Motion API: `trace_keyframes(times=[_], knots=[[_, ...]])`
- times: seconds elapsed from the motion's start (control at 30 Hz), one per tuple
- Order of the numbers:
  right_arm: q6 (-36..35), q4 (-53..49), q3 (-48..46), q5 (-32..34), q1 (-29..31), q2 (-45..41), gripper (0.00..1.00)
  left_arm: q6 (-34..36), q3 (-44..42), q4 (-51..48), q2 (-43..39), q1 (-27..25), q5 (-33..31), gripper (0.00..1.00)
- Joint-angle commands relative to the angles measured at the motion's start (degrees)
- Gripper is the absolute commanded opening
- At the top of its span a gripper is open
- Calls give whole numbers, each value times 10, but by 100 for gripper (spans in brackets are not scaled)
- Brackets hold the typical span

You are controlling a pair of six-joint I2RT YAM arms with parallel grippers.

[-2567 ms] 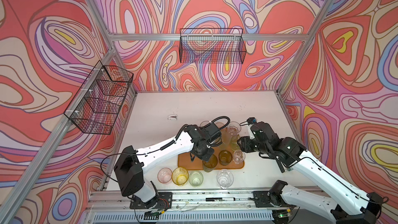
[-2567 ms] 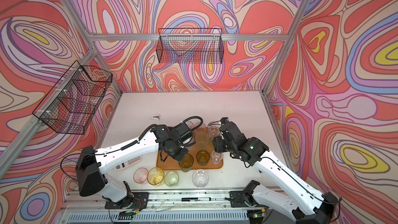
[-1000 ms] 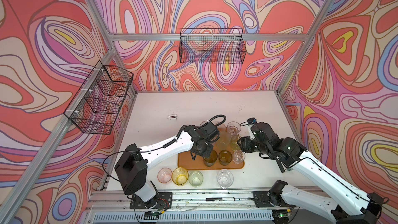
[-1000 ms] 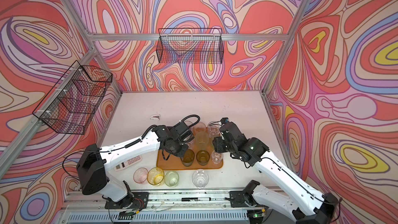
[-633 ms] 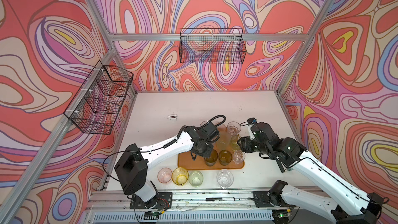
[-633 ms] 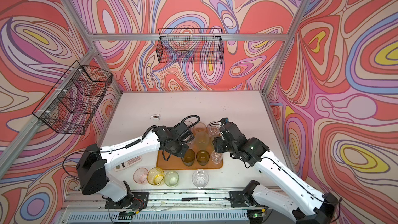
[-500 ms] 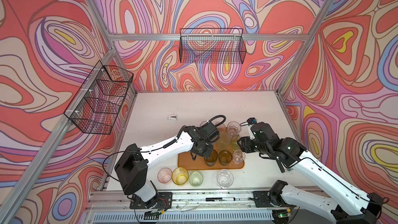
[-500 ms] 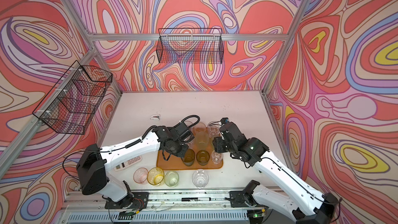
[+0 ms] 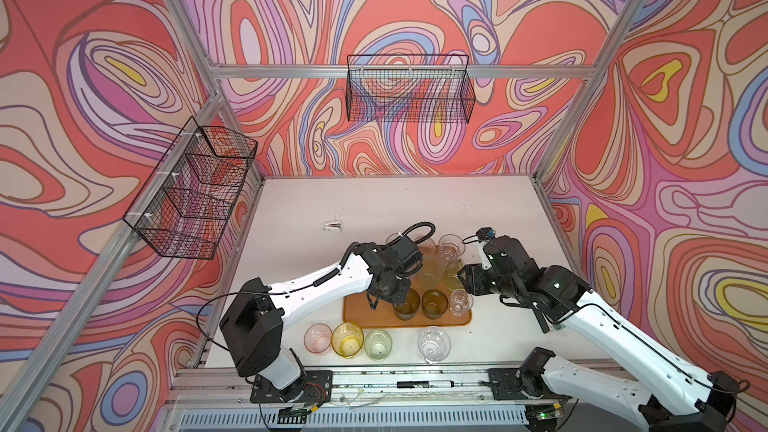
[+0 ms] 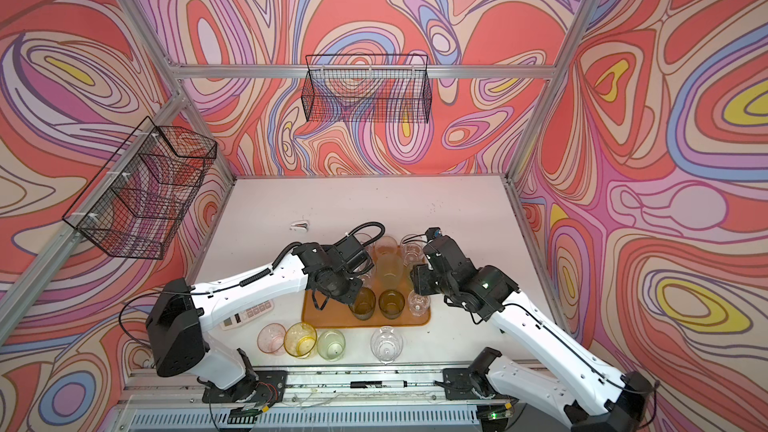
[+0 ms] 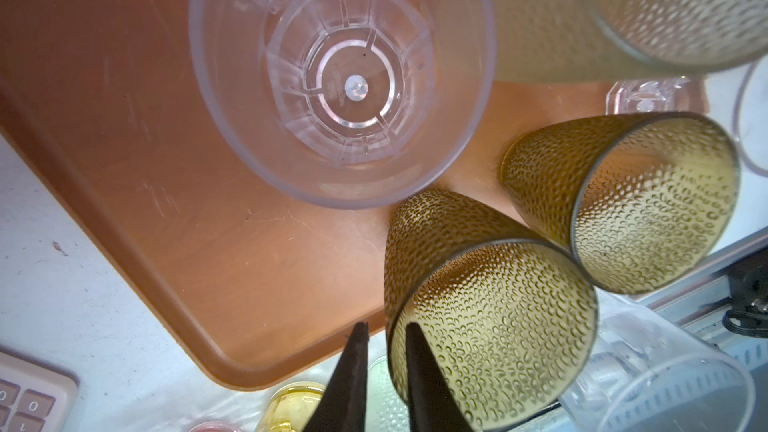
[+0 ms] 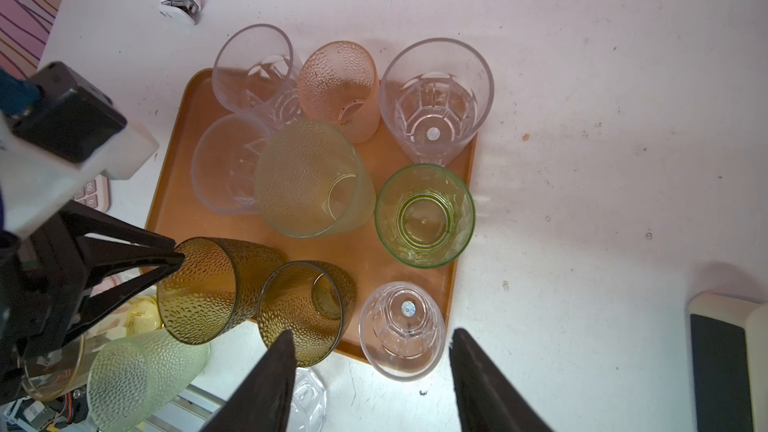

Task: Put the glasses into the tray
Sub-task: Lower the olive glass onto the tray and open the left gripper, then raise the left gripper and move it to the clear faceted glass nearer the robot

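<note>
Nine glasses [image 12: 424,214] stand on the tray [image 9: 357,317]; four wait on the bench [image 9: 374,201] before it: pink [image 9: 318,337], yellow [image 9: 348,339], green [image 9: 378,344], clear [image 9: 434,344]. The left claw [image 11: 385,326], narrowly parted, straddles an amber glass [image 11: 490,326] rim without pinching; the right claw [image 12: 372,333] hovers spread, empty

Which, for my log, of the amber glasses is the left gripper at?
The left-hand amber glass; the left gripper straddles its rim; the right-hand one stands free.

Bare tray [image 9: 357,320] corner beside crowded glasses [image 9: 434,304] (four more out front)
</note>
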Motion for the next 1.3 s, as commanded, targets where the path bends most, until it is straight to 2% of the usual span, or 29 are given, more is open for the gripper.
trace_keyframes(times=[0.0, 0.17, 0.5, 0.8, 1.27], knots=[[-2, 4, -7, -3, -2, -4, 62, -7, 23, -27, -16, 1, -1, 24], [-2, 4, -5, -1, -2, -4, 62, 0, 29, -34, -34, 1, -4, 32], [4, 9, -5, -11, -2, -1, 62, 23, 52, -52, -46, 1, 8, 34], [13, 21, -3, -16, -2, -1, 62, 62, 65, -50, -64, -1, 71, 39], [10, 35, -3, -21, -3, 14, 62, 117, 84, -76, -71, -23, 55, 42]])
